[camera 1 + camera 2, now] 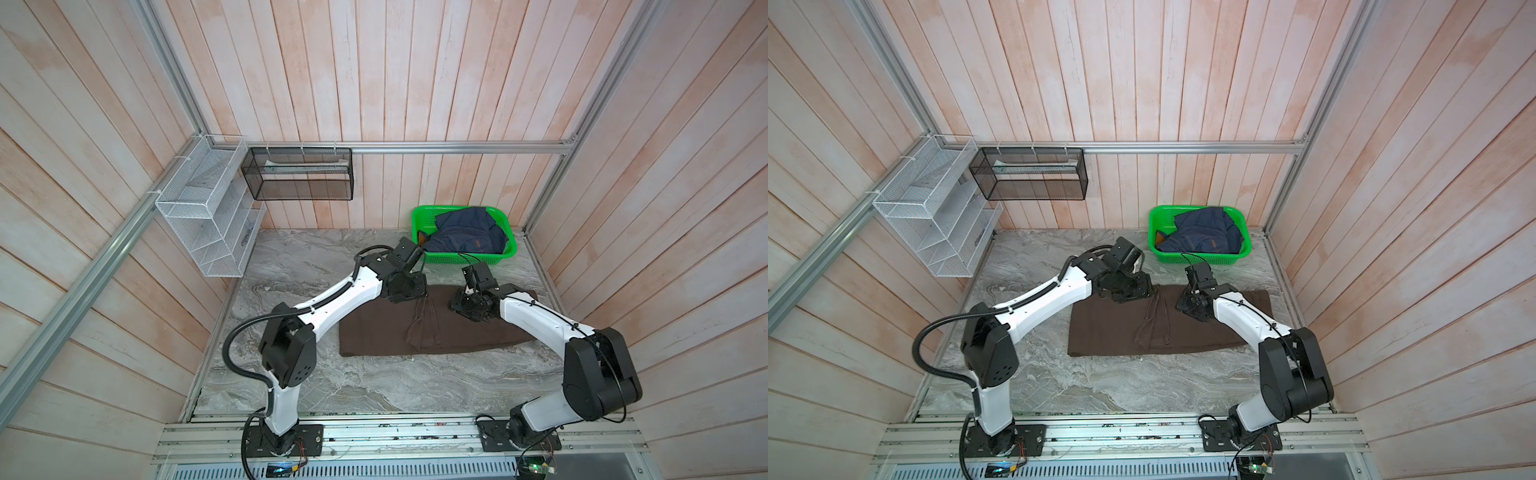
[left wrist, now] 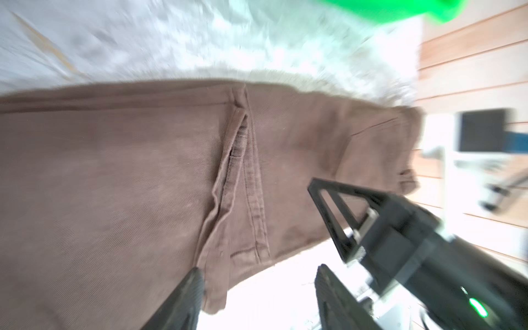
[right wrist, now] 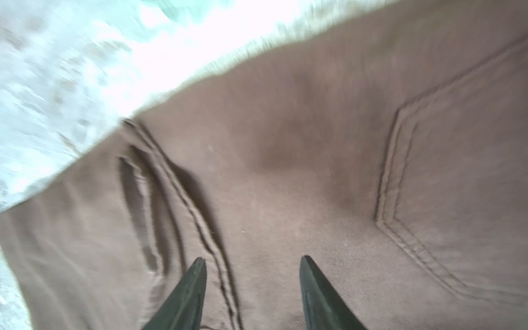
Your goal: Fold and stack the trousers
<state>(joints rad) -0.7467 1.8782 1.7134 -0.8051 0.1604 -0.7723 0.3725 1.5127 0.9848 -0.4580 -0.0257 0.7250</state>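
Brown trousers [image 1: 436, 328] lie folded in a long band across the marble desk [image 1: 374, 382], where we see the left gripper [image 2: 260, 285] and right gripper [image 3: 253, 274] over their far edge, jaws spread and empty, near a green basket [image 1: 457, 259] holding a navy denim garment [image 1: 465, 232].

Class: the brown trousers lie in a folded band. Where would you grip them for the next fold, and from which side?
Probably the near-left corner of the trousers, coming low from the left along the table: the layered edge there lies flat and uncovered, unlike the puckered middle.
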